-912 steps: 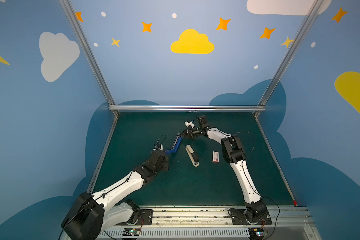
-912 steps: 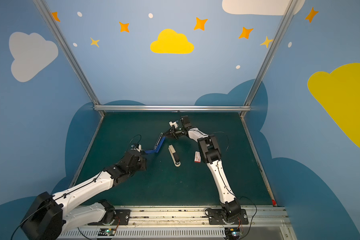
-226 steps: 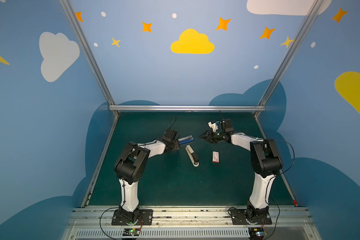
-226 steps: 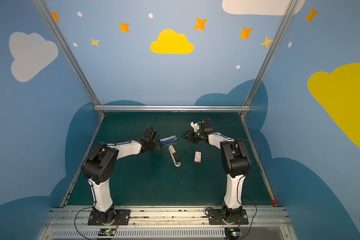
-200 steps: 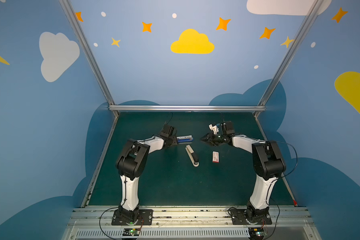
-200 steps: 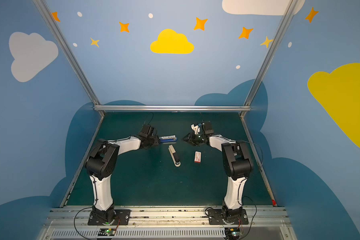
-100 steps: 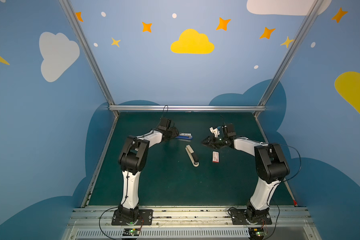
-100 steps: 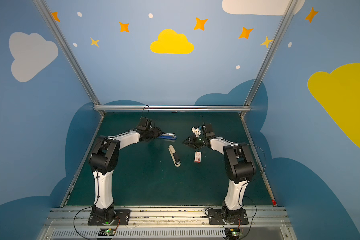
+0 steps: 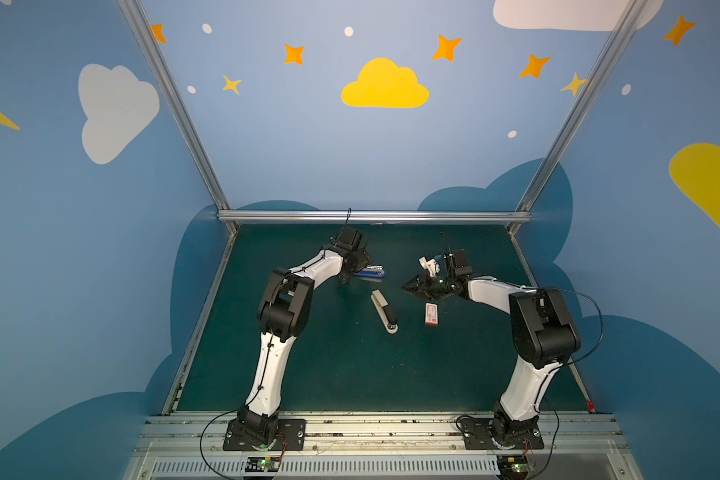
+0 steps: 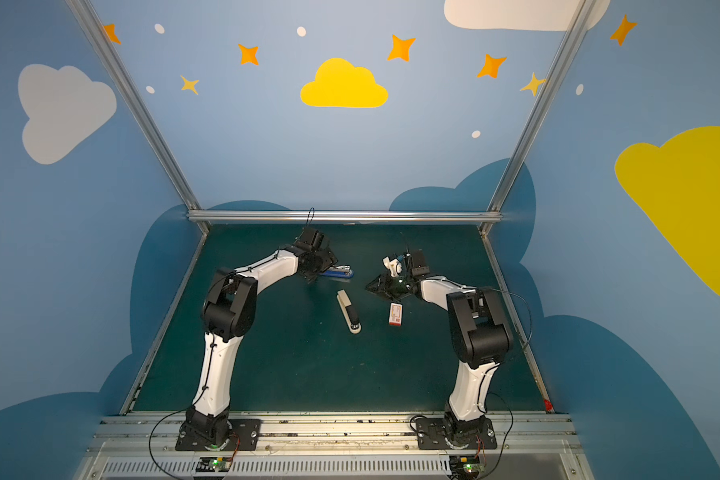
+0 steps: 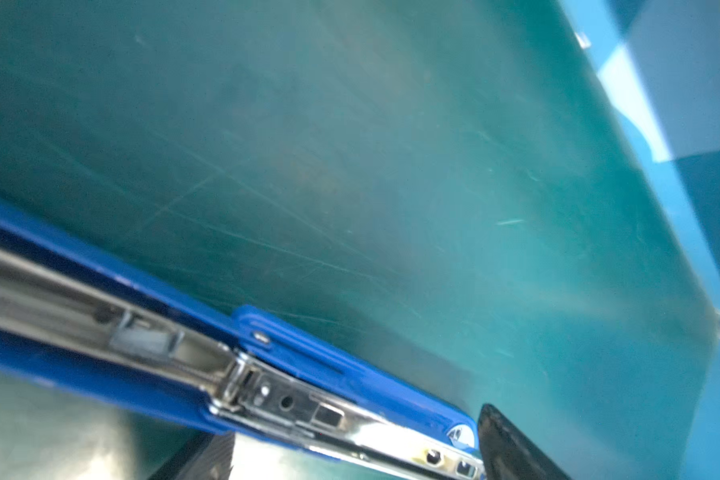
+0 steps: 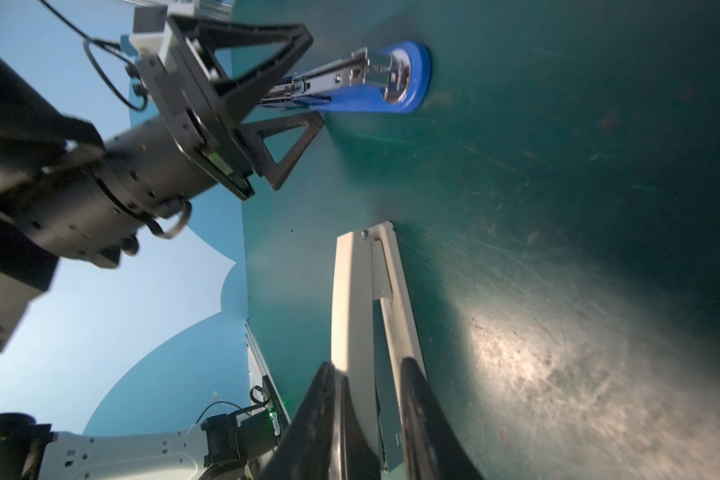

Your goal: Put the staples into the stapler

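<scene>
The blue stapler [image 9: 373, 272] [image 10: 341, 272] lies on the green mat with its chrome magazine [image 11: 333, 415] [image 12: 329, 75] showing. My left gripper [image 9: 360, 270] [image 10: 324, 270] [image 12: 314, 79] [image 11: 358, 453] is open, its fingers straddling one end of this stapler without pressing it. The white-and-red staple box [image 9: 432, 313] [image 10: 395, 313] lies on the mat; the staples themselves are hidden. My right gripper [image 9: 406, 286] [image 10: 368, 286] [image 12: 368, 361] hovers just beyond the box, jaws a little apart with nothing between them.
A cream-and-black stapler [image 9: 384, 311] [image 10: 349, 311] [image 12: 362, 299] lies in the middle of the mat [image 9: 350, 365], between the two grippers and in front of the right one. An aluminium rail [image 9: 371, 216] bounds the back.
My left gripper's jaws have spread wide, letting go of the blue stapler, which stays on the mat. The left arm has swung further back. My right gripper has shifted slightly toward the front.
</scene>
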Robot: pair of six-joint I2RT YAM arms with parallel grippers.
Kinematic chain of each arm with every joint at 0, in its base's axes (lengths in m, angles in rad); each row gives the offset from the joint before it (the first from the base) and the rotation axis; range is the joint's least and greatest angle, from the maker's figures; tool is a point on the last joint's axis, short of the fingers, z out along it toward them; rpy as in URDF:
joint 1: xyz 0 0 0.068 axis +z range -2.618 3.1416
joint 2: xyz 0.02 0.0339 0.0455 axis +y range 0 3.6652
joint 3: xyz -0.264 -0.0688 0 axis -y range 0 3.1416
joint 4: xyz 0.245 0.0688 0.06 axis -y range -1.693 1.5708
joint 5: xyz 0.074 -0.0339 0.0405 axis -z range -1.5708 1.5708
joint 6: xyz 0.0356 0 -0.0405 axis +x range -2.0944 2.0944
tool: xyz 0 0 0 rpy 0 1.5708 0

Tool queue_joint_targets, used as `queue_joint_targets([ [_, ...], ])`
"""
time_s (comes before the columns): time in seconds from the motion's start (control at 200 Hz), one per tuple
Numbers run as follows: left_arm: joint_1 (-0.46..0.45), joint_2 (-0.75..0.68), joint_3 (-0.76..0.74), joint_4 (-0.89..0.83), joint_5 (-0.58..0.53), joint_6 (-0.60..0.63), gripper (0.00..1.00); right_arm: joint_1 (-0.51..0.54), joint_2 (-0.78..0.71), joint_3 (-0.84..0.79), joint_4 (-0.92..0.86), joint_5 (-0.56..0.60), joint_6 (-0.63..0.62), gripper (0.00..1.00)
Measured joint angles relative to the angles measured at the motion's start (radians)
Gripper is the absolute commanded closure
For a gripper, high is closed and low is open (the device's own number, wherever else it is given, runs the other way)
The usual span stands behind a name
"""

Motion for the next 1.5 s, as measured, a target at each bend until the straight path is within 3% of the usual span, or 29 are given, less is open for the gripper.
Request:
queue_joint_targets([
  [0.18,-0.006,0.116,0.238,-0.217,-0.028,-0.045,0.15,0.0,-0.017,-0.005,0.001,-0.003,0.0,0.72],
  [0.391,0.0,0.26,0.516,-0.458,-0.019,-0.055,0.36,0.0,-0.031,-0.013,0.013,-0.003,0.002,0.72],
  [0.546,0.013,0.275,0.544,-0.51,0.013,-0.042,0.49,0.0,-0.031,-0.016,0.014,-0.003,0.005,0.72],
  [0.801,0.037,0.196,0.394,-0.48,0.024,0.027,0.66,0.0,-0.031,-0.016,0.032,-0.005,0.022,0.73],
  [1.071,0.119,0.109,0.281,-0.499,-0.012,0.158,0.79,0.0,-0.031,-0.019,0.042,-0.007,0.031,0.73],
  [1.287,0.137,0.005,0.097,-0.451,-0.041,0.266,0.83,0.003,-0.031,-0.034,0.045,-0.007,0.032,0.73],
  [1.502,0.084,-0.103,-0.08,-0.445,-0.056,0.392,0.84,0.023,-0.031,-0.034,0.045,-0.006,0.031,0.72],
])
